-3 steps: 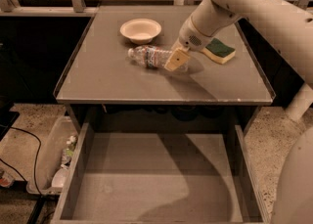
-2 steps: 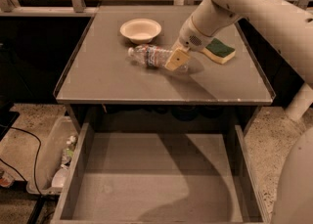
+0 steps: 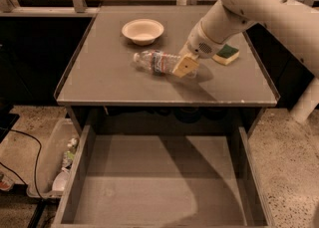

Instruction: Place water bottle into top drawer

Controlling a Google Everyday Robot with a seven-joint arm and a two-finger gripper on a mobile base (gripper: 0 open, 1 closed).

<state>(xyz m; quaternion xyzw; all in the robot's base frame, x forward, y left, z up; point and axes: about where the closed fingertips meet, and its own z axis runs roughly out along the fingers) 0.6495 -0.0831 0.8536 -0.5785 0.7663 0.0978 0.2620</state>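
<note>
The water bottle [image 3: 158,62] lies on its side on the grey tabletop [image 3: 109,77], with its white cap pointing left toward the bowl. My gripper [image 3: 185,65] is down at the bottle's right end, over its base, and hides that part of it. The bottle rests on the tabletop and is not lifted. The top drawer [image 3: 149,192] is pulled out below the table's front edge. Its flat grey bottom holds nothing.
A white bowl [image 3: 142,30] stands at the back of the tabletop, left of the bottle. A yellow and green sponge [image 3: 226,54] lies to the right, behind my arm. A clear bin [image 3: 55,165] with bottles sits on the floor to the left of the drawer.
The gripper and the bottle's right end have shifted very slightly toward the table's front. The bowl, sponge and drawer have not moved.
</note>
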